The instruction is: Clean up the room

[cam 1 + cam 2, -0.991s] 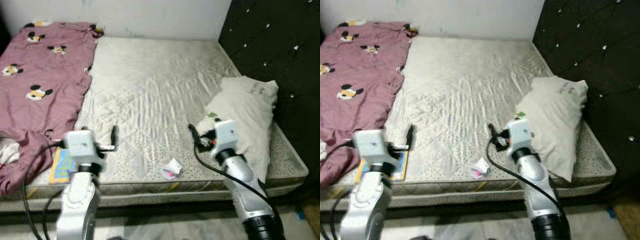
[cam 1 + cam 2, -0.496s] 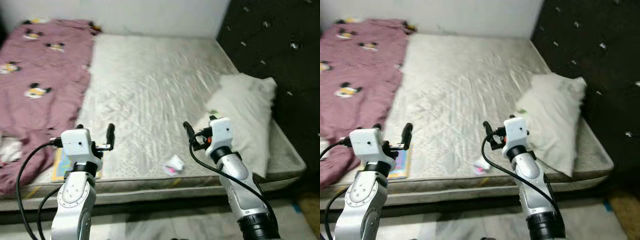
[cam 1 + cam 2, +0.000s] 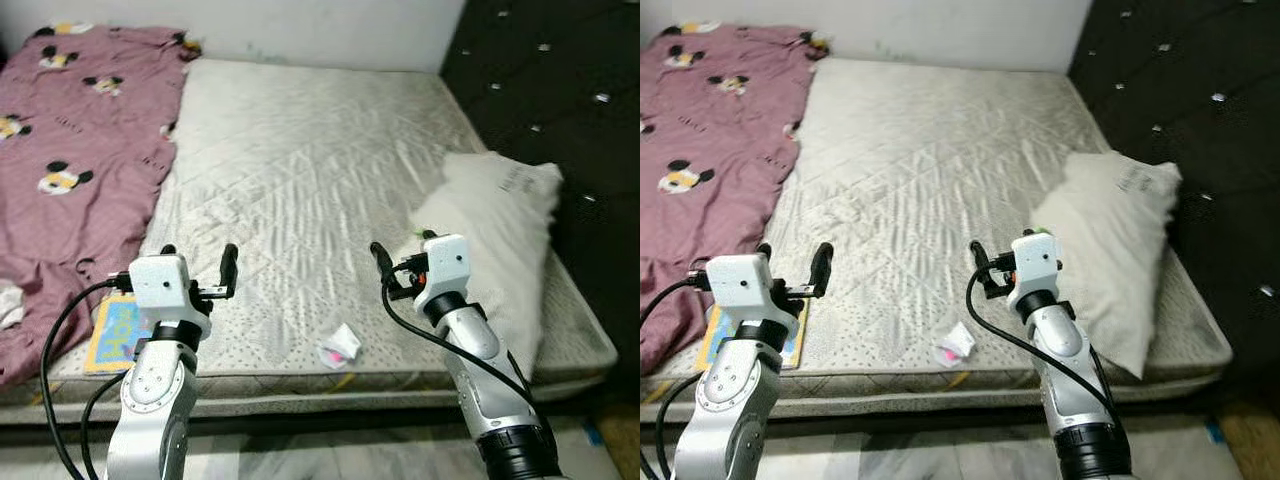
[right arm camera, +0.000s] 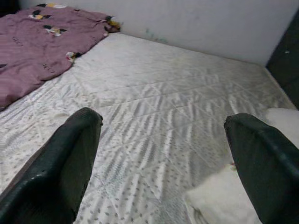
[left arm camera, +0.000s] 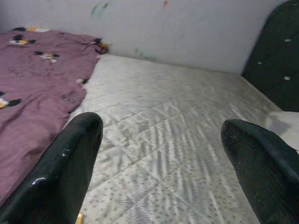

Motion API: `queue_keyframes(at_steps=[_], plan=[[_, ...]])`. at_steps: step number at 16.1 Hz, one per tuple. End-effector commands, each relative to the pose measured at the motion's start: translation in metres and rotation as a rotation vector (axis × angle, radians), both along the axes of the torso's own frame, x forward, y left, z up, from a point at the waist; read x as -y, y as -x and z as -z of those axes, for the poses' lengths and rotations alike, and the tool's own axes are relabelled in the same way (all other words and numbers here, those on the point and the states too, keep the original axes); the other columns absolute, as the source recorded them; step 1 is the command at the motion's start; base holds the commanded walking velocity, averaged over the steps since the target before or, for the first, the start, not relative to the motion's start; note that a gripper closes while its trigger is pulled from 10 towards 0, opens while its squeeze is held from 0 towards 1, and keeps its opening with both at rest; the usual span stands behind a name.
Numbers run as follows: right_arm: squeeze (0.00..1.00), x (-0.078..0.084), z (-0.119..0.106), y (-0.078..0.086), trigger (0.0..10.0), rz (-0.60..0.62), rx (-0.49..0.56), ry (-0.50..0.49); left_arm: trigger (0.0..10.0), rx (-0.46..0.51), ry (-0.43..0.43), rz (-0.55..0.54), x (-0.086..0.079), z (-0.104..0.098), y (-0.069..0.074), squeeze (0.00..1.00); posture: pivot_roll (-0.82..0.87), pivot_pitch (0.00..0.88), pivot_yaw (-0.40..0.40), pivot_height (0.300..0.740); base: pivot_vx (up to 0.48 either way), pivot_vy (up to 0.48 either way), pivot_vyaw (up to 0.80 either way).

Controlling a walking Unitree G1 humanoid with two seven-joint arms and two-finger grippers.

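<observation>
Left gripper [image 5: 161,154] and right gripper [image 4: 163,158], fingers spread and empty, hover at lower frame above the mattress [image 3: 300,150]; crumpled wrapper [image 3: 340,345] lies lower centre between them.

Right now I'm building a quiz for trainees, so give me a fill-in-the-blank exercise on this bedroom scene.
1. The blanket with cartoon mice is ____ in colour.
2. The crumpled wrapper lies near the mattress edge, between the two ____.
3. The pillow rests against the dark ____.
4. The left gripper and right gripper both have their fingers ____.

Missing words: pink; grippers; headboard; open
</observation>
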State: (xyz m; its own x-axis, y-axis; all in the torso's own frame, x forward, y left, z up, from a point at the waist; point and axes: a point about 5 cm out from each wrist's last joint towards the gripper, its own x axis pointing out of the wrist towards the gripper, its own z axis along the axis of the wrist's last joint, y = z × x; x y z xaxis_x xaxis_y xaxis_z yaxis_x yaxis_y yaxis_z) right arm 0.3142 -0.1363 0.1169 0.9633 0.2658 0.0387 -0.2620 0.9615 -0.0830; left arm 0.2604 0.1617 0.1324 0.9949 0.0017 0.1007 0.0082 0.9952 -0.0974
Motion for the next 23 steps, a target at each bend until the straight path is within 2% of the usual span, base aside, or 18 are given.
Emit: queue_keyframes(at_steps=[1,7,9,23], plan=[[0.00,0.0025,0.0006,-0.0003,10.0,0.008,-0.001,0.007,10.0,-0.001,-0.010,-0.009,0.0000,-0.0009,0.0005,0.00,-0.03,0.084,-0.089,0.740,0.000,0.000,0.00],[0.00,0.0030,0.0039,0.0011,10.0,0.007,-0.013,0.007,10.0,-0.006,0.003,0.009,0.0026,0.0015,0.0019,0.00,-0.03,0.069,-0.086,0.740,0.000,0.000,-0.13],[0.00,0.0030,0.0055,0.0011,10.0,0.006,-0.017,0.009,10.0,-0.008,-0.001,0.020,0.0041,0.0026,0.0025,0.00,-0.02,0.061,-0.085,0.740,0.278,0.000,-0.50],[0.00,0.0017,0.0036,-0.0026,10.0,0.014,-0.005,0.018,10.0,-0.010,0.007,0.033,0.0058,0.0040,0.0006,0.00,-0.03,0.072,-0.082,0.740,0.298,0.000,0.00]])
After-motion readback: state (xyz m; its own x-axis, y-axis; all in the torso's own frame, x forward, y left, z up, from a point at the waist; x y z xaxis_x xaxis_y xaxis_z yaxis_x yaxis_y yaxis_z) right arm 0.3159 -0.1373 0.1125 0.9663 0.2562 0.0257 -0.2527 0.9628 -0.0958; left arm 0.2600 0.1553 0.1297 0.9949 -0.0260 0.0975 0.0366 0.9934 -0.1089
